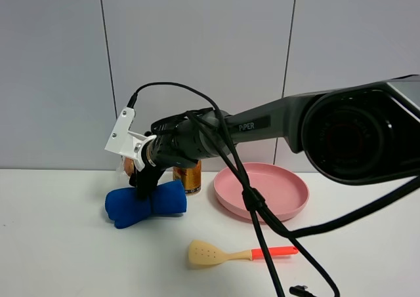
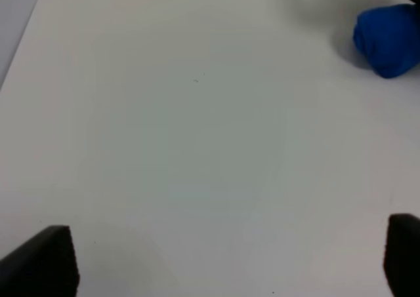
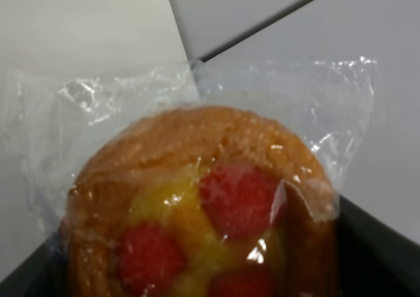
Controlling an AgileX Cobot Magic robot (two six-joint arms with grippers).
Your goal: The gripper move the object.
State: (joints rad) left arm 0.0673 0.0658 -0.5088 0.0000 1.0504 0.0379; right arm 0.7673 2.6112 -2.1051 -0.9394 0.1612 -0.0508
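The muffin (image 3: pixel 203 205) is round and golden-brown, with a yellow glaze and red spots on top. It is sealed in clear crinkly wrap that flares out around it. It sits clamped between the black jaws of the right tool (image 1: pixel 139 180), held above the tabletop (image 1: pixel 65 257), at about nine o'clock from the middle of the exterior view. The tool slants gently down, with its white bracket (image 1: pixel 123 134) at eleven o'clock from the jaws.

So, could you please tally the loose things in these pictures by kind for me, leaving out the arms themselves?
wrapped muffin: 1
gold can: 1
blue cloth roll: 1
pink plate: 1
spatula: 1
Total: 5
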